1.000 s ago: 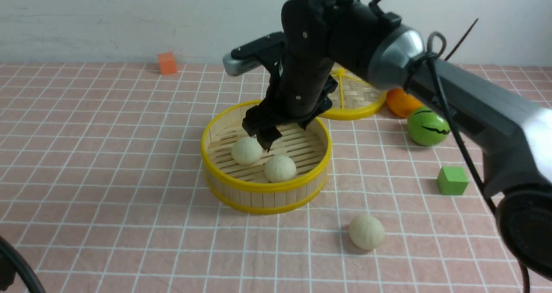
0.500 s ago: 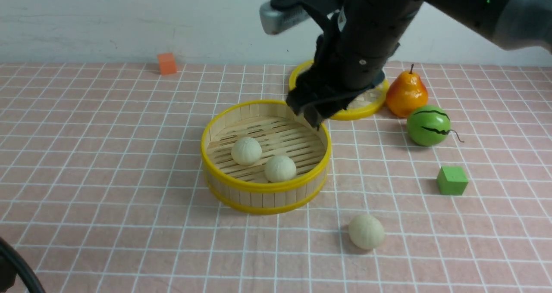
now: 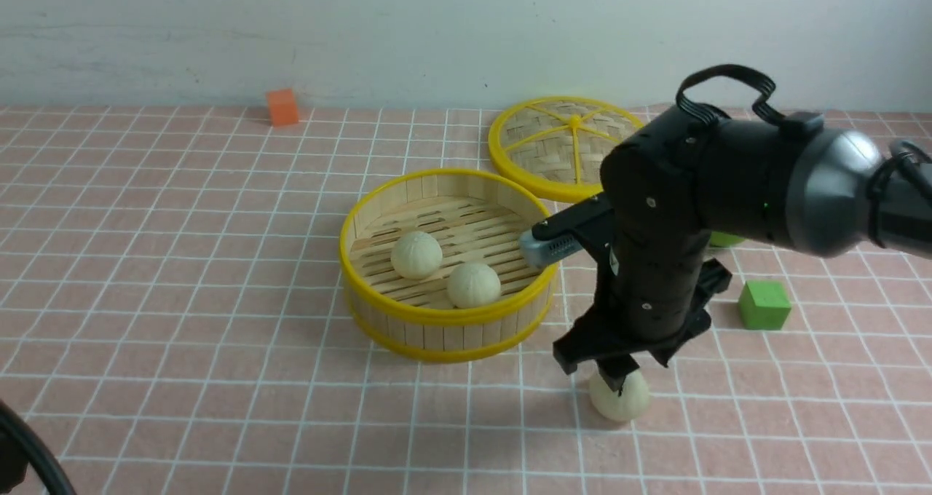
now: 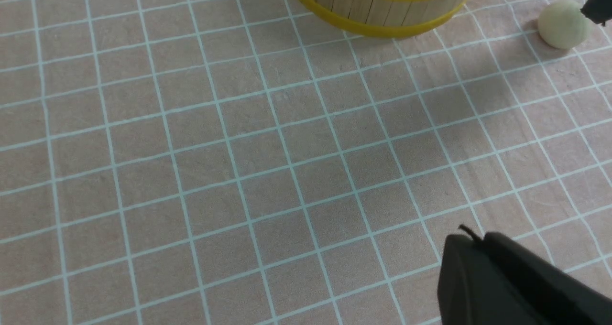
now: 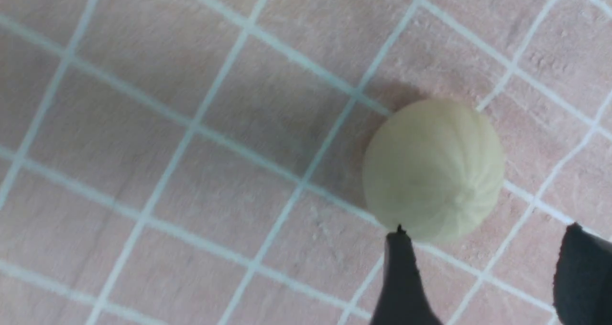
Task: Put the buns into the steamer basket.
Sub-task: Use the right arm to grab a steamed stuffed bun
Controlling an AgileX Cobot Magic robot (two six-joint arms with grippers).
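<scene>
The steamer basket (image 3: 448,331) stands mid-table with two cream buns inside, one to the left (image 3: 416,255) and one nearer the front (image 3: 473,284). A third bun (image 3: 620,402) lies on the cloth to the basket's front right. My right gripper (image 3: 593,375) hangs open just over it. In the right wrist view the bun (image 5: 432,169) sits just beyond the right gripper (image 5: 486,234), touching neither finger. My left gripper (image 4: 473,239) is shut and empty, high over bare cloth. Its camera catches the basket wall (image 4: 382,21) and the loose bun (image 4: 563,24).
A flat woven lid (image 3: 561,145) lies behind the basket. A green cube (image 3: 763,304) sits to the right of my right arm. An orange cube (image 3: 282,106) is far back left. A sliver of the green ball (image 3: 724,240) shows behind the arm.
My right gripper left the basket, rose and swung right, then came down over the loose bun on the cloth. The two buns in the basket stayed put.
</scene>
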